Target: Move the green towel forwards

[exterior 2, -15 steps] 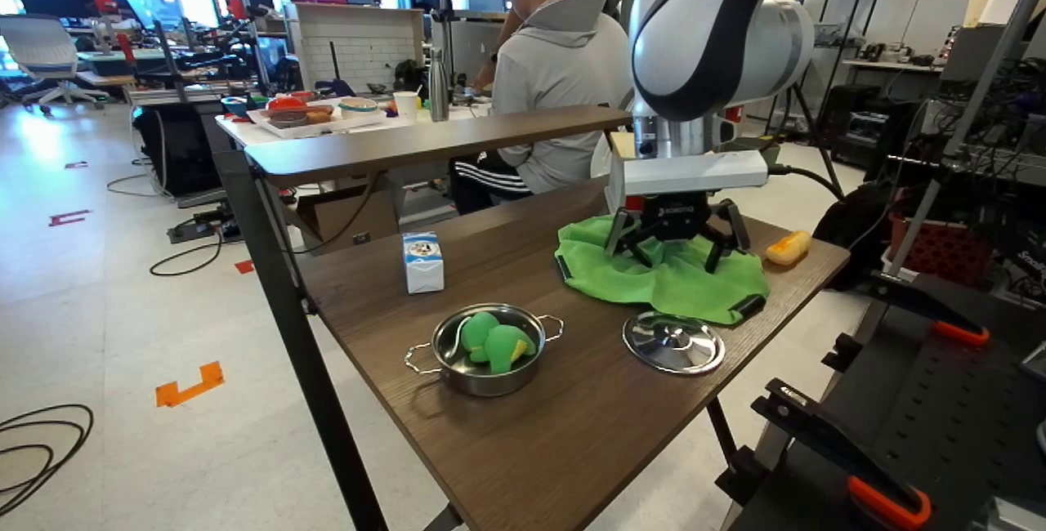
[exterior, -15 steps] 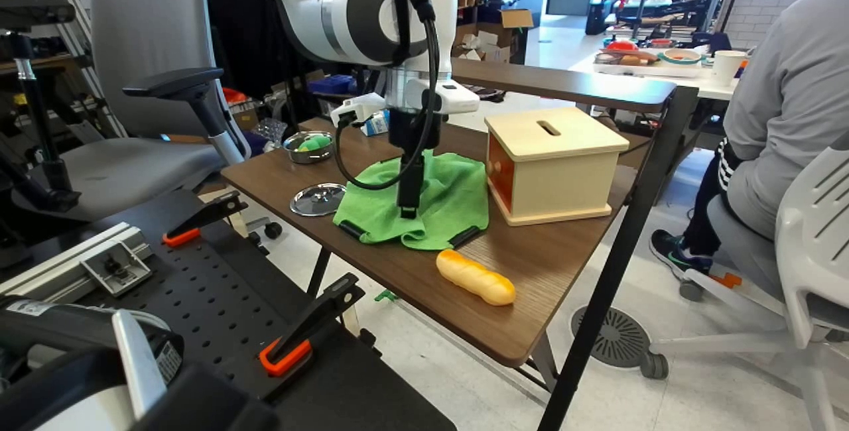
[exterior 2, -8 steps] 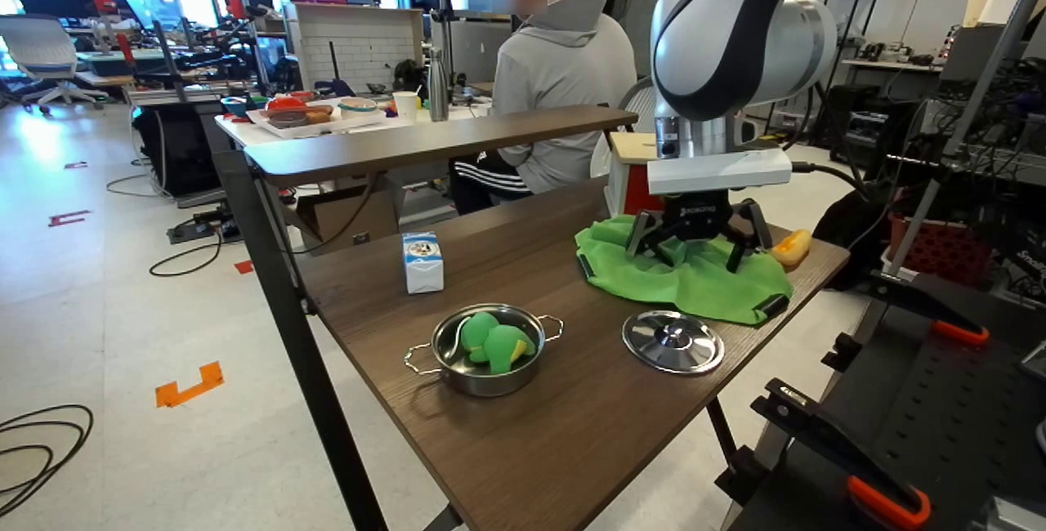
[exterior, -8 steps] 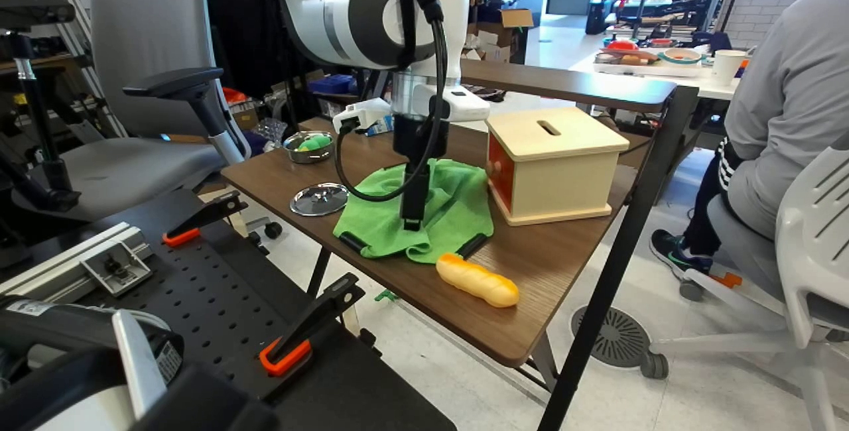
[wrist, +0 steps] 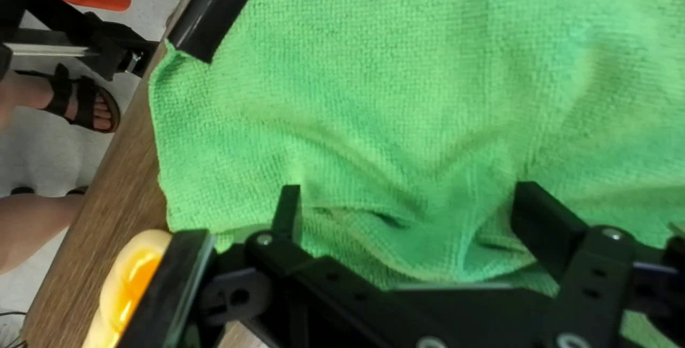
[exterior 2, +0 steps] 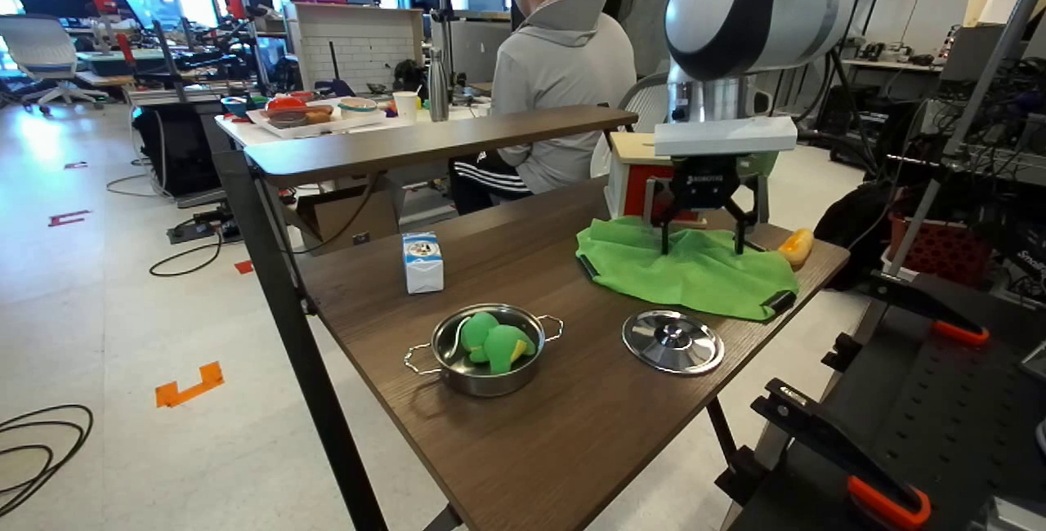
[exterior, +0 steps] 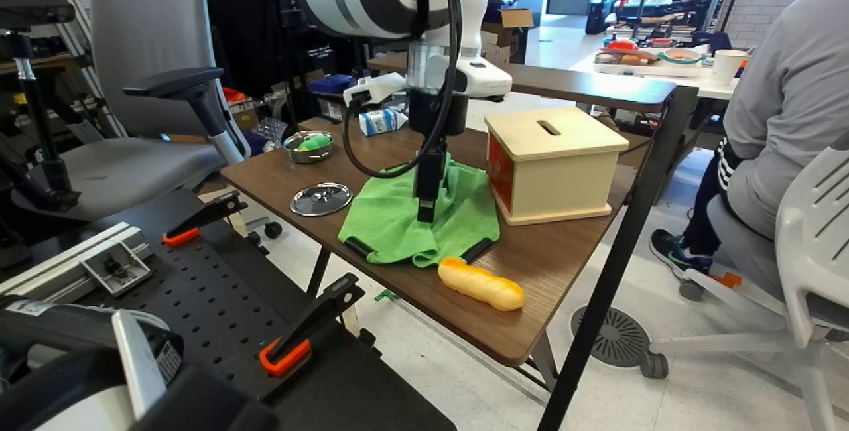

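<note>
The green towel [exterior: 385, 222] lies rumpled on the brown table, with dark strips at its corners. It also shows in an exterior view [exterior 2: 695, 290] and fills most of the wrist view [wrist: 374, 80]. My gripper [exterior: 426, 213] points down over the towel's middle; it also shows in an exterior view [exterior 2: 703, 252]. In the wrist view the fingers [wrist: 410, 187] are wide apart, with loose towel folds between them and nothing pinched. The fingertips are at or just above the cloth; whether they touch it I cannot tell.
A bread roll [exterior: 481, 284] lies against the towel near the table's edge. A wooden box [exterior: 557, 172] stands close beside the towel. A metal lid [exterior 2: 673, 341], a pot [exterior 2: 489, 380] with green toys and a small carton [exterior 2: 422, 263] are also on the table.
The towel slid towards the bread roll and the table's end, and the roll shifted slightly the same way. My gripper moved along with it, then rose a little in the last half second.
</note>
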